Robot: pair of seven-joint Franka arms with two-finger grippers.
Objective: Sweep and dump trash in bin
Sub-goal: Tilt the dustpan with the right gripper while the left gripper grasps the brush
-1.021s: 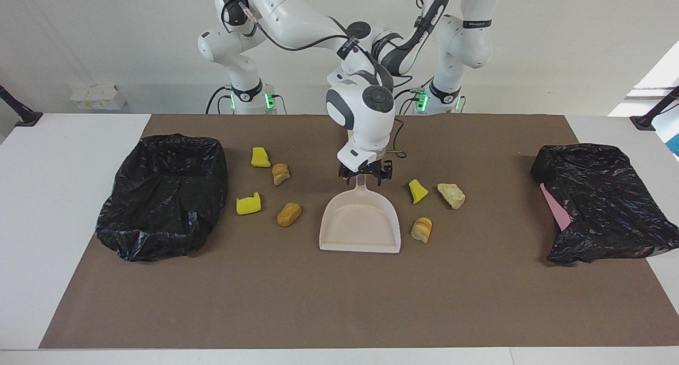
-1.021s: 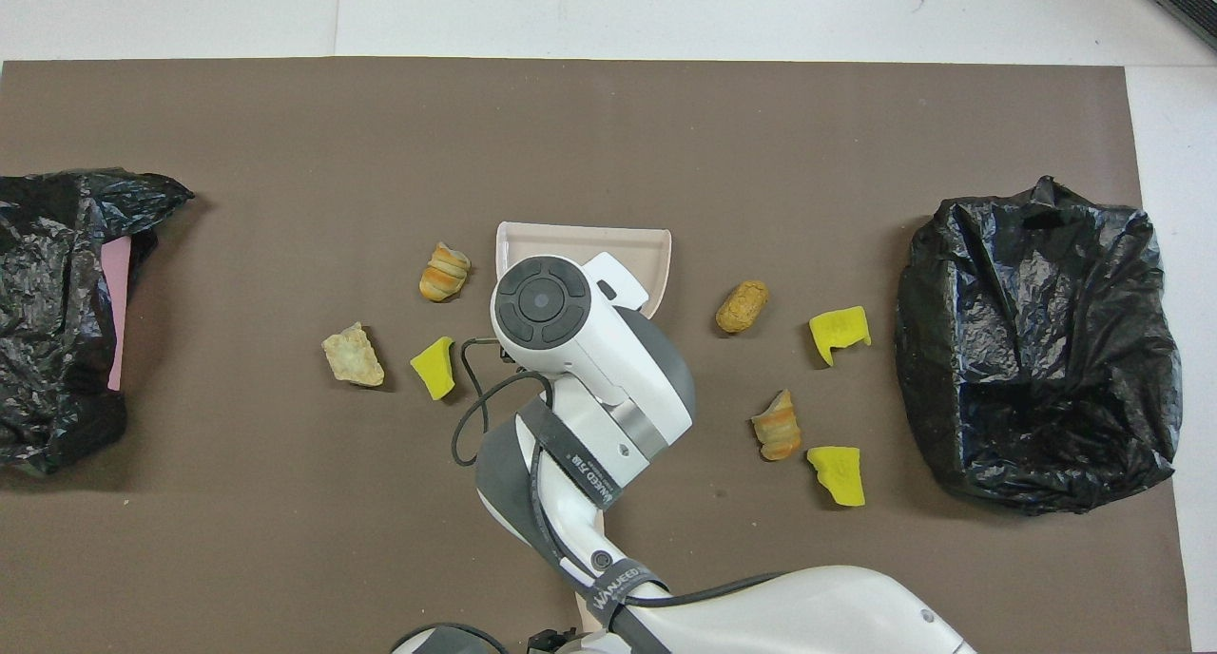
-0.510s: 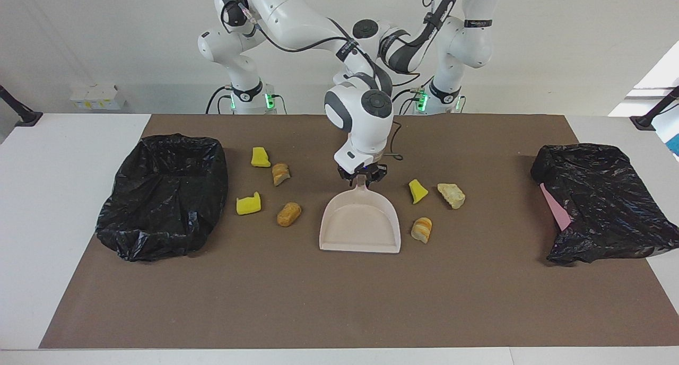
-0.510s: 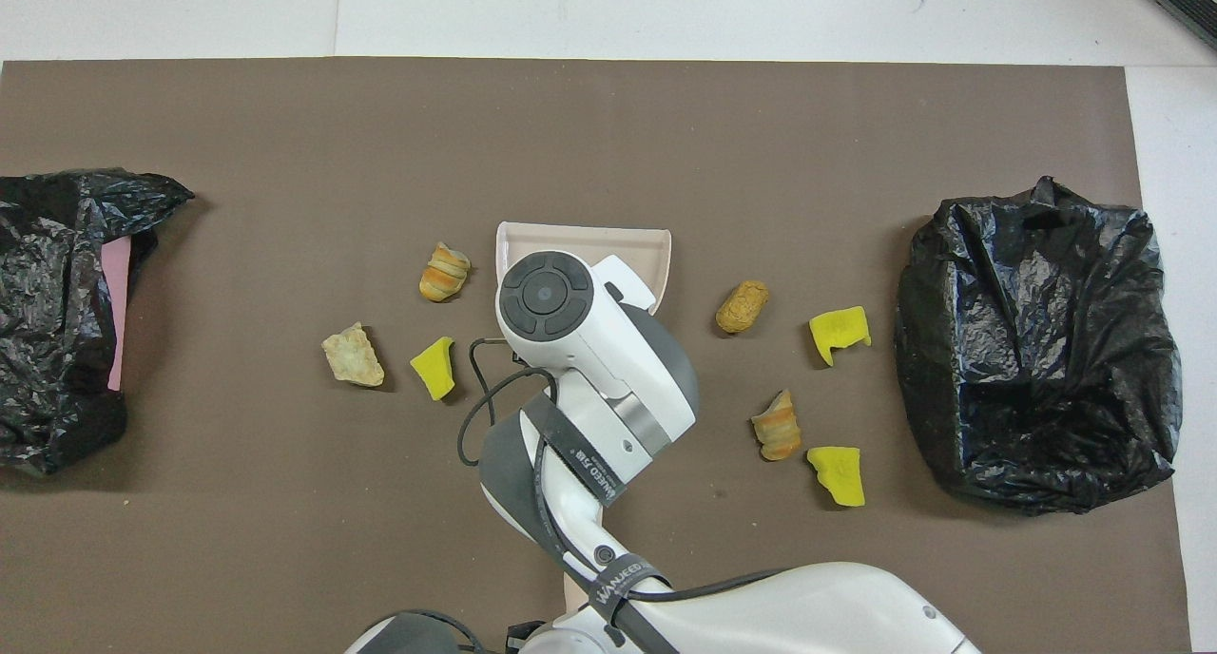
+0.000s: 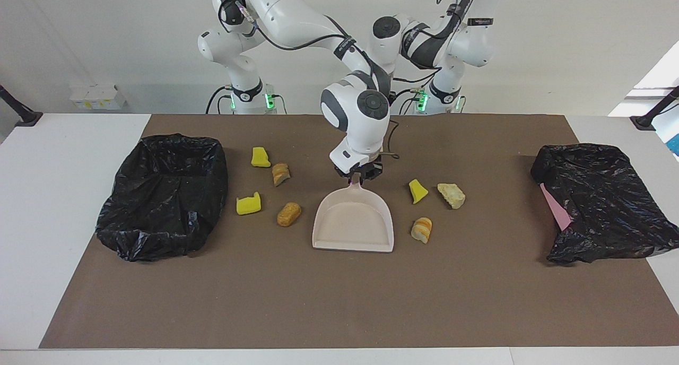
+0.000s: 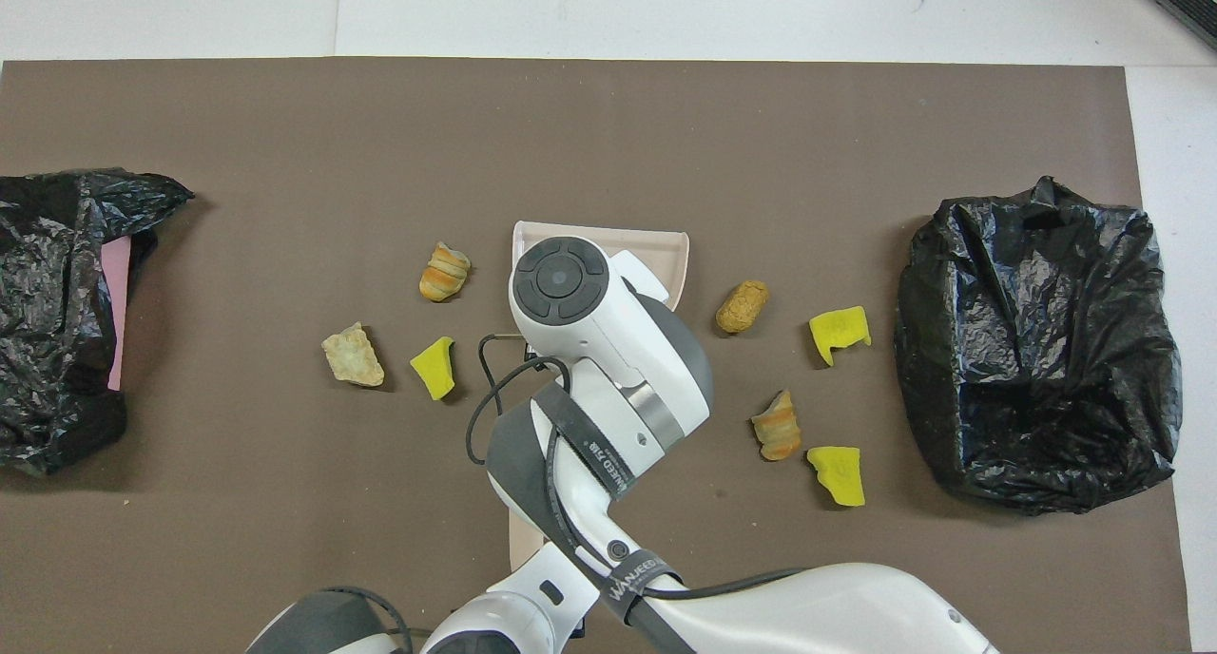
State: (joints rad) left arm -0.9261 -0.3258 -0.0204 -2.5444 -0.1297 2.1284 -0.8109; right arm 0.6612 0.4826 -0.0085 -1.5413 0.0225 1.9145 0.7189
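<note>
Right claw (image 5: 358, 175): pinching the dustpan (image 5: 354, 222) handle, ready for scooping.
Left claw: hidden; partly closed, likely holding something.
Trash (image 5: 289, 214): scattered beside dustpan, between bins (image 5: 164, 195).

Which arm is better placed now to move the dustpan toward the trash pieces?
Right: the right claw is closed on the handle of the dustpan. The left arm is raised, away from it.
</note>
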